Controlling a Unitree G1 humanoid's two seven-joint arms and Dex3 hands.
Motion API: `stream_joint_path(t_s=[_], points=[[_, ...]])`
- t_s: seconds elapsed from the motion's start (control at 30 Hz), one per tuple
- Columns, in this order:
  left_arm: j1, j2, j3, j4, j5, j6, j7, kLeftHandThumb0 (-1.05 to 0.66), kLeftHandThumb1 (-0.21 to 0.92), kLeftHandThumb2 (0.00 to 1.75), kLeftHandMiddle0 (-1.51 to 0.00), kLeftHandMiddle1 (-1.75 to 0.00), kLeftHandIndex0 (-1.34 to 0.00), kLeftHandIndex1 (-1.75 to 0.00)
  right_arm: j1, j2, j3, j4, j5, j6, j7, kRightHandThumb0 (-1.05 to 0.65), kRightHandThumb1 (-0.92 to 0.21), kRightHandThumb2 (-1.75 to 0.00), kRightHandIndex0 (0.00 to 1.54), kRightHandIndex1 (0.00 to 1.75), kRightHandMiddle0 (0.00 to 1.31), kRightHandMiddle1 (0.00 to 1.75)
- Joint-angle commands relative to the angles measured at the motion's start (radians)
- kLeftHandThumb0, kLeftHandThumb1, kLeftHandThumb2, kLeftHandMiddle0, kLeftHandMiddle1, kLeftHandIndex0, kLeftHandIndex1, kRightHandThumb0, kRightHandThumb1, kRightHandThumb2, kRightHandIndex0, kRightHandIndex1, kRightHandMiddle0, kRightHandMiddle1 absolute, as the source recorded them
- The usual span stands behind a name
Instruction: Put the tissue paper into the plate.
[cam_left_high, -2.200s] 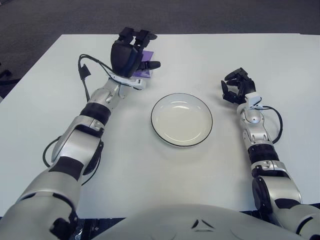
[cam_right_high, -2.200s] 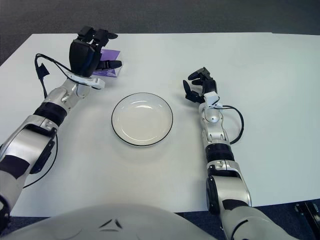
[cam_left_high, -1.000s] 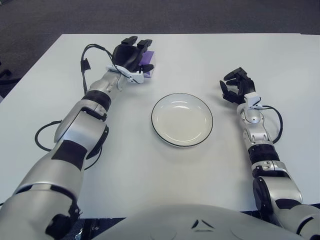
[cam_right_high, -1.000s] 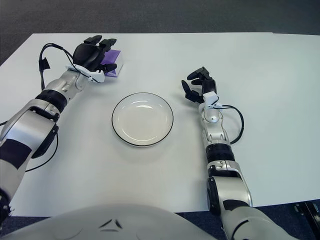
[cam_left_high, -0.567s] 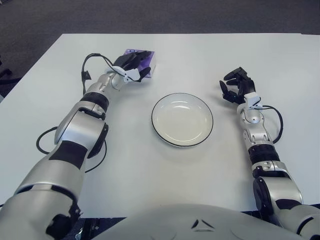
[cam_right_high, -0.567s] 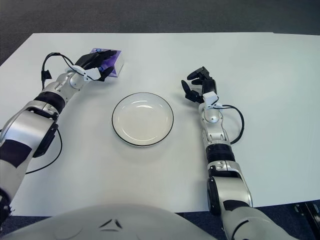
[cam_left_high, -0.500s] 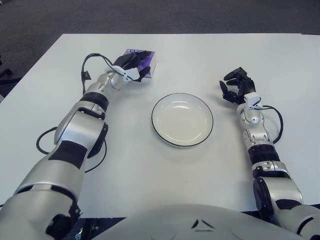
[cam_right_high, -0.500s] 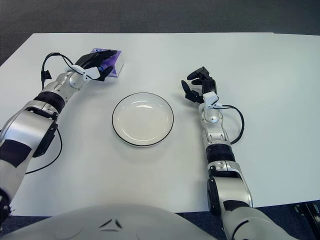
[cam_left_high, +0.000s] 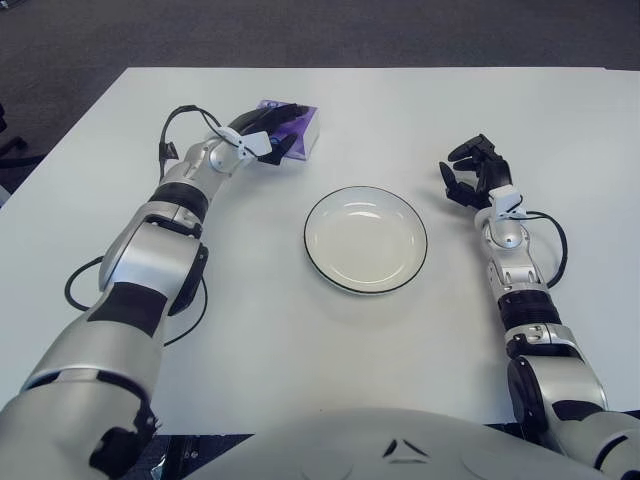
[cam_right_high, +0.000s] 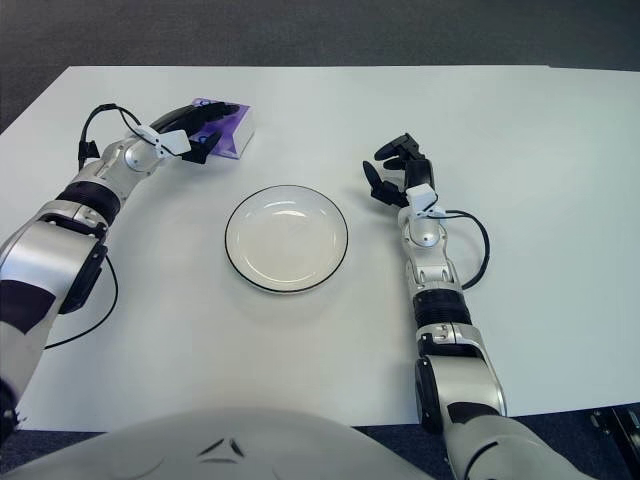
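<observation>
Gripping the purple tissue pack near the table's far left edge, left hand needs firm hold, then a level carry to the plate mid-table. Right hand idles right of the plate, fingers loosely curled, empty.

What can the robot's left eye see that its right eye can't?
Only the left eye view catches a dark object on the floor beyond the table's left edge. Only the right eye view catches a dark shape below the table's near right corner. Both show the white table, the plate, the left hand closed on the purple tissue pack, and the right hand to the right of the plate.
</observation>
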Motion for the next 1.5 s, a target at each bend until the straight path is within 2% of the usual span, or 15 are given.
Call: stream_joint_path(t_s=[0.0, 0.13, 0.2, 0.3, 0.47, 0.57, 0.7, 0.77, 1.0, 1.2, 1.47], points=[[0.079, 0.035, -0.005, -0.055, -0.014, -0.090, -0.055, -0.89, 0.92, 1.16, -0.50, -0.02, -0.34, -0.05, 0.142, 0.040, 0.027, 0.064, -0.021, 0.006, 0.003, -0.39, -0.71, -0.70, 0.74, 1.67, 0.43, 1.62], [0.146, 0.079, 0.001, -0.187, -0.040, -0.159, -0.090, -0.89, 0.92, 1.16, -0.52, -0.02, -0.35, -0.05, 0.145, 0.038, 0.030, 0.054, -0.021, 0.012, 0.007, -0.38, -0.73, -0.67, 0.74, 1.66, 0.43, 1.61], [0.186, 0.111, -0.009, -0.280, -0.010, -0.166, -0.066, -0.90, 0.92, 1.16, -0.54, -0.03, -0.36, -0.05, 0.148, 0.036, 0.032, 0.049, -0.022, 0.015, 0.009, -0.38, -0.73, -0.66, 0.74, 1.66, 0.43, 1.61], [0.236, 0.147, -0.020, -0.394, 0.057, -0.155, -0.016, -0.90, 0.92, 1.17, -0.58, -0.04, -0.37, -0.05, 0.150, 0.035, 0.034, 0.042, -0.023, 0.019, 0.011, -0.38, -0.73, -0.65, 0.74, 1.66, 0.43, 1.60], [0.322, 0.208, -0.021, -0.555, 0.183, -0.133, 0.082, -0.94, 0.92, 1.23, -0.76, -0.03, -0.42, -0.04, 0.154, 0.032, 0.037, 0.034, -0.027, 0.026, 0.012, -0.38, -0.74, -0.64, 0.73, 1.65, 0.44, 1.60], [0.380, 0.236, -0.005, -0.639, 0.221, -0.103, 0.112, -0.97, 0.92, 1.28, -0.92, -0.05, -0.44, -0.03, 0.155, 0.031, 0.037, 0.029, -0.030, 0.030, 0.013, -0.38, -0.74, -0.63, 0.73, 1.65, 0.44, 1.60], [0.431, 0.253, 0.007, -0.727, 0.246, -0.052, 0.126, -0.99, 0.92, 1.32, -1.02, -0.07, -0.46, -0.03, 0.157, 0.029, 0.036, 0.024, -0.032, 0.034, 0.016, -0.38, -0.76, -0.60, 0.73, 1.64, 0.44, 1.58], [0.448, 0.259, 0.010, -0.767, 0.252, -0.030, 0.123, -0.99, 0.92, 1.33, -1.01, -0.05, -0.46, -0.03, 0.158, 0.027, 0.036, 0.022, -0.032, 0.035, 0.017, -0.38, -0.77, -0.58, 0.73, 1.64, 0.44, 1.58], [0.478, 0.267, 0.010, -0.860, 0.286, 0.036, 0.129, -1.01, 0.92, 1.34, -0.83, 0.00, -0.45, -0.01, 0.159, 0.023, 0.036, 0.019, -0.032, 0.041, 0.022, -0.38, -0.78, -0.56, 0.72, 1.63, 0.44, 1.57], [0.467, 0.245, 0.004, -0.870, 0.339, 0.087, 0.186, -1.00, 0.92, 1.33, -0.68, 0.00, -0.45, -0.01, 0.160, 0.022, 0.036, 0.020, -0.035, 0.041, 0.024, -0.38, -0.78, -0.55, 0.72, 1.63, 0.44, 1.57], [0.462, 0.234, -0.001, -0.861, 0.367, 0.088, 0.258, -0.98, 0.92, 1.28, -0.54, 0.00, -0.45, -0.01, 0.163, 0.020, 0.037, 0.017, -0.035, 0.041, 0.026, -0.38, -0.79, -0.55, 0.72, 1.63, 0.44, 1.57]])
